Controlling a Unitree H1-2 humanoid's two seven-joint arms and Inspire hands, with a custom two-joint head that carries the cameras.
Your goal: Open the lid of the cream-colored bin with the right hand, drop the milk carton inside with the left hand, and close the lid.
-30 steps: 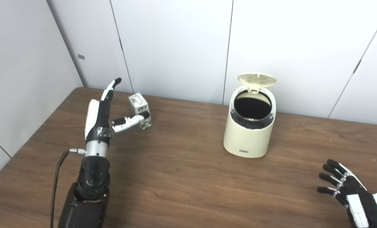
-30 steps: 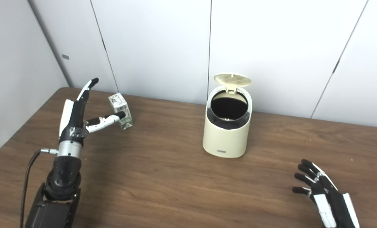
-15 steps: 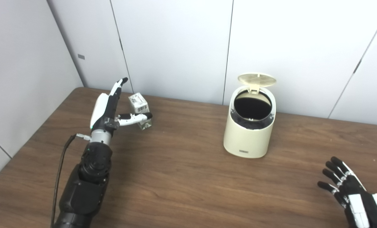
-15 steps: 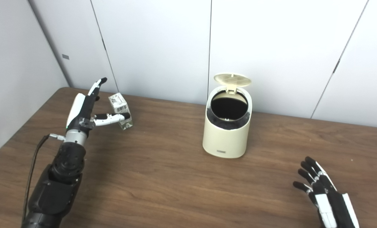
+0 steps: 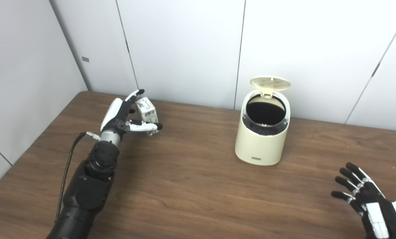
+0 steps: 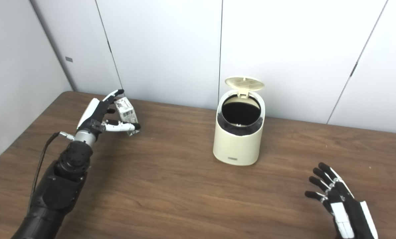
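Item: brown wood-grain table [image 5: 191, 186], set against pale grey wall panels [image 5: 184, 49].

Item: small milk carton [image 5: 147, 111], clear-wrapped, white with dark print and a barcode patch. It stands tilted on the far-left part of the table, near the back edge and well apart from the bin.

Item: cream-colored round plastic bin [image 5: 262, 139], upright on the table right of centre. Its round hinged lid [image 5: 270, 83] is raised at the back, its ribbed underside facing forward. The mouth is open and the interior is dark. A small label plate sits low on the front wall.

Item: left robot hand [image 5: 123, 114], black and white, on a black arm entering from the lower left, with a black cable [image 5: 68, 166] trailing along the forearm. The robot hand is spread around the milk carton: the long fingers [image 5: 135, 95] reach along its far-left side and top, and the thumb [image 5: 146, 126] stretches across its near lower face. The fingers are apart rather than clenched; whether they press on the carton cannot be told, and the carton's base appears to rest on the table.

Item: right robot hand [image 6: 337, 199], black and white, at the lower right edge of the view, near the table's front. Fingers apart and extended, holding nothing, well apart from the bin.
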